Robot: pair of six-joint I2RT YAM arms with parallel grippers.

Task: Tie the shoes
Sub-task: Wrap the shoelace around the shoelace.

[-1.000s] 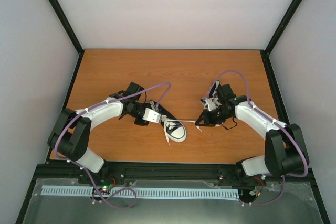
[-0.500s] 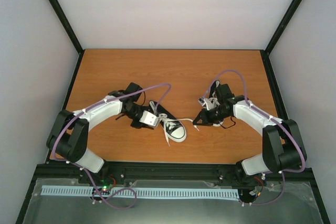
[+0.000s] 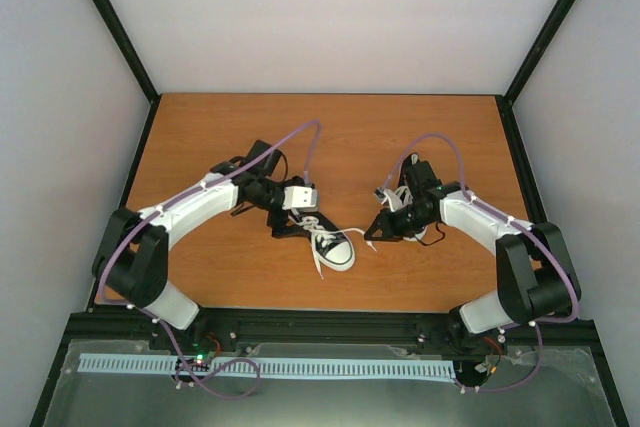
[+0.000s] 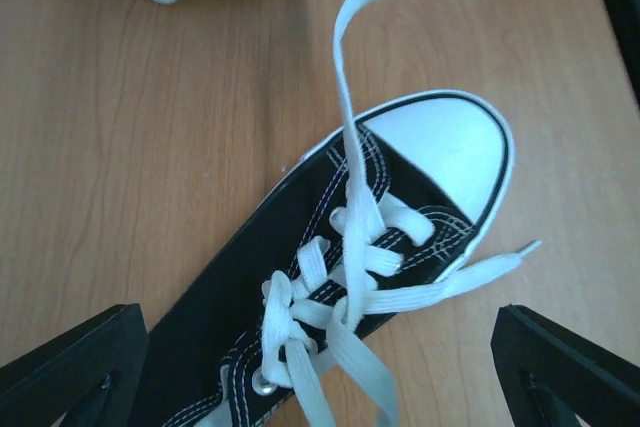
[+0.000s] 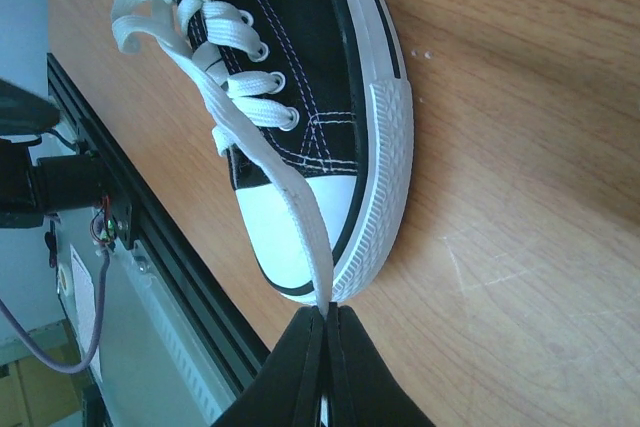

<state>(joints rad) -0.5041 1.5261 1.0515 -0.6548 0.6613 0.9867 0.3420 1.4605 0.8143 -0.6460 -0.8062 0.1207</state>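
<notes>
While right jaws pinch lace, left jaws spread wide above shoe, toe toward table's front edge.

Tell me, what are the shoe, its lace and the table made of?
Shoe: matte black cloth with white stitching, likely canvas; its toe cap looks smooth white rubber. Lace: flat white woven fabric. Table: orange-brown wood grain, possibly laminate.

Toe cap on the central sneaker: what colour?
White toe cap, edged black; left wrist view shows it best.

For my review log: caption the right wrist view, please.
Right gripper shut on a white lace beside the black sneaker toe cap.
</notes>
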